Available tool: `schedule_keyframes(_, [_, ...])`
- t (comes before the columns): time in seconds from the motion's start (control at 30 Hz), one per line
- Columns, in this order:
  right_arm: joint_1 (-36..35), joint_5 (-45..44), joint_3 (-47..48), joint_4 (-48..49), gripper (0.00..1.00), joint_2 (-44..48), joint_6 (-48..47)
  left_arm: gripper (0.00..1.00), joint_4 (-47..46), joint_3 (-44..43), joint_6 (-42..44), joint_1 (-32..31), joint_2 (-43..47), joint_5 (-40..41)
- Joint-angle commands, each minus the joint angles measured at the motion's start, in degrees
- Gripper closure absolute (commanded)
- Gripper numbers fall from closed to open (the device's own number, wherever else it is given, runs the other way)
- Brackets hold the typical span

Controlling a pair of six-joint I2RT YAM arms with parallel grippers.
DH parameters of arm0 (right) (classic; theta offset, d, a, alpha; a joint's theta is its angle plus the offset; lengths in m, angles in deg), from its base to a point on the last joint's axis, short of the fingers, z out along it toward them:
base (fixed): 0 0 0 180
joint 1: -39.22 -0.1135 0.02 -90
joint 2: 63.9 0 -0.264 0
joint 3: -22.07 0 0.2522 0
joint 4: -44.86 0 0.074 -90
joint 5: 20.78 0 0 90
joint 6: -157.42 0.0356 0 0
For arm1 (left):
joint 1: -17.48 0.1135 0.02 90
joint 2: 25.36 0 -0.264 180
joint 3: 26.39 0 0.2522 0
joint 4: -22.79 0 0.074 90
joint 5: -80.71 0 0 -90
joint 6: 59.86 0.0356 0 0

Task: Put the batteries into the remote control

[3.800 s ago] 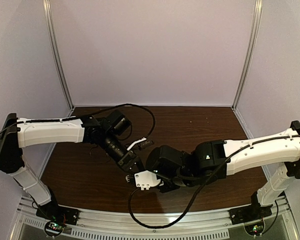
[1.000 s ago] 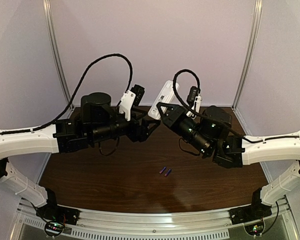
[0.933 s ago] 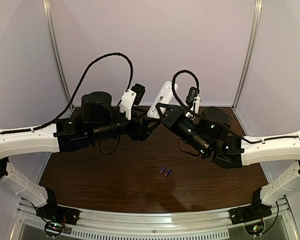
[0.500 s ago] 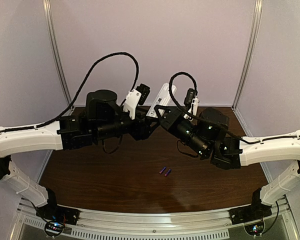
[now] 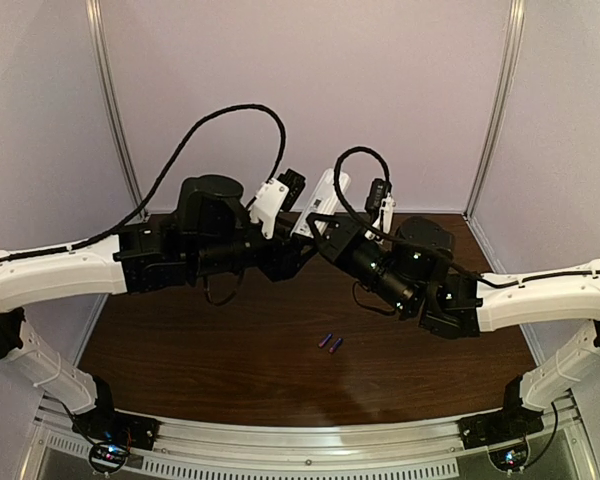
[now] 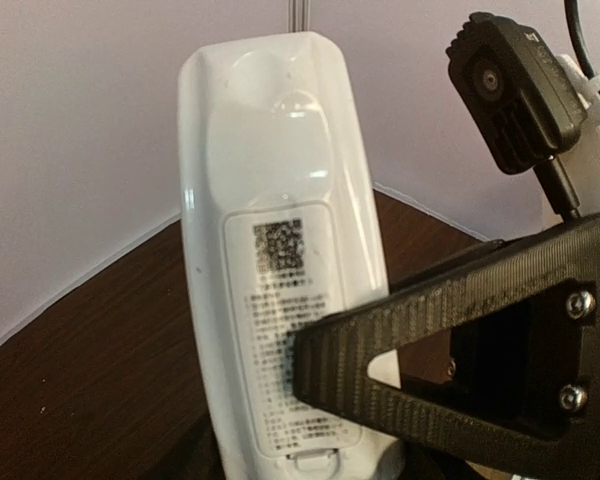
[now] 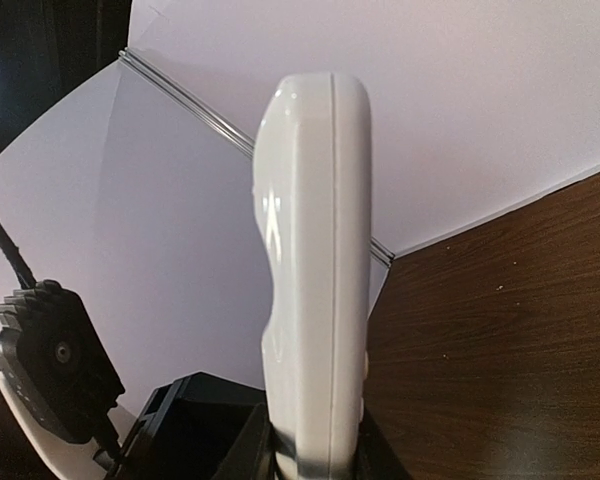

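The white remote control (image 5: 323, 200) is held up in the air above the back of the table. My right gripper (image 5: 316, 226) is shut on its lower part, one finger on the front and one on the back; in the right wrist view the remote (image 7: 315, 250) shows edge-on between the jaws (image 7: 315, 452). In the left wrist view its back (image 6: 270, 250), with a printed label, faces me, and a right finger (image 6: 430, 340) crosses it. My left gripper (image 5: 300, 252) is open, jaws either side of the remote's lower end (image 6: 305, 468). Two batteries (image 5: 330, 342) lie on the table.
The dark wooden table (image 5: 230, 350) is walled by pale panels with metal posts (image 5: 115, 110). Both arms are raised and meet over the back middle. Black cables (image 5: 230, 115) loop above each wrist. The right wrist camera (image 6: 510, 90) is close to the remote.
Both arms rose from the table with the remote, leaving the two batteries on it. In the last second the left gripper has moved right and closer to the remote's lower end.
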Motion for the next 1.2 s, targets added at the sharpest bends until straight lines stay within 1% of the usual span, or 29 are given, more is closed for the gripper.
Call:
schedule_keyframes(0.0, [-0.5,3.5,-0.2,0.6,0.99,-1.1,0.7,0.43,1.8,-3.1,0.4,-0.1,-2.4,3.2])
schedule_keyframes(0.13, [-0.7,3.5,-0.3,0.7,0.98,-1.0,0.5,0.43,2.0,-3.6,0.0,-0.1,-3.1,4.0])
schedule_keyframes(0.2, [-0.6,3.4,-0.6,0.8,0.97,-0.8,0.5,0.45,2.0,-3.6,0.0,0.0,-3.1,4.3])
schedule_keyframes(0.23, [-0.7,3.4,-0.7,0.8,0.97,-0.7,0.5,0.48,2.0,-3.5,-0.1,-0.1,-3.1,4.3])
schedule_keyframes(0.3, [-0.7,3.4,-0.7,0.8,0.95,-0.6,0.2,0.56,2.1,-3.4,0.2,0.0,-3.0,4.0])
schedule_keyframes(0.37, [-0.7,3.4,-1.0,1.1,0.92,-0.4,0.0,0.63,2.1,-3.0,0.2,-0.1,-2.7,3.5])
schedule_keyframes(0.4, [-0.6,3.3,-1.1,1.2,0.87,-0.2,-0.2,0.67,2.1,-2.6,0.1,0.0,-2.3,3.4])
schedule_keyframes(0.47, [-0.6,3.4,-1.3,1.3,0.74,0.3,-1.1,0.71,1.8,-1.9,0.1,0.0,-1.6,2.6])
schedule_keyframes(0.53, [-0.7,3.0,-1.7,1.2,0.66,1.0,-1.5,0.78,1.3,-0.9,0.2,-0.1,-0.8,2.1])
schedule_keyframes(0.57, [-0.5,2.7,-1.8,1.0,0.60,1.4,-1.7,0.79,1.1,-0.3,0.3,-0.1,-0.3,1.8])
schedule_keyframes(0.6, [-0.5,2.2,-1.8,0.2,0.48,1.9,-2.0,0.80,1.0,0.3,0.5,-0.1,0.2,1.6])
schedule_keyframes(0.63, [-0.3,1.5,-1.8,-1.2,0.41,2.5,-2.1,0.82,1.0,0.7,0.6,-0.1,0.6,1.5])
schedule_keyframes(0.7, [0.3,0.7,-2.1,-2.8,0.35,3.6,-2.2,0.85,1.2,1.9,1.2,-0.1,1.7,0.8])
schedule_keyframes(0.8, [1.6,0.5,-3.0,-5.3,0.25,5.6,-1.8,0.86,1.4,3.9,1.6,0.0,3.4,1.0])
schedule_keyframes(0.87, [2.6,0.7,-3.4,-7.4,0.23,7.0,-2.3,0.86,1.5,5.2,2.4,-0.1,4.7,0.0])
schedule_keyframes(0.93, [3.6,1.8,-4.0,-8.9,0.24,8.3,-3.1,0.86,1.6,6.6,3.5,-0.1,6.1,-1.1])
schedule_keyframes(1.03, [5.9,6.3,-4.6,-10.9,0.26,9.7,-3.3,0.85,2.2,8.6,6.4,-0.1,8.7,-3.5])
schedule_keyframes(1.17, [8.2,15.1,-4.2,-13.4,0.26,10.4,-4.9,0.85,5.0,8.8,10.0,0.0,10.3,-4.4])
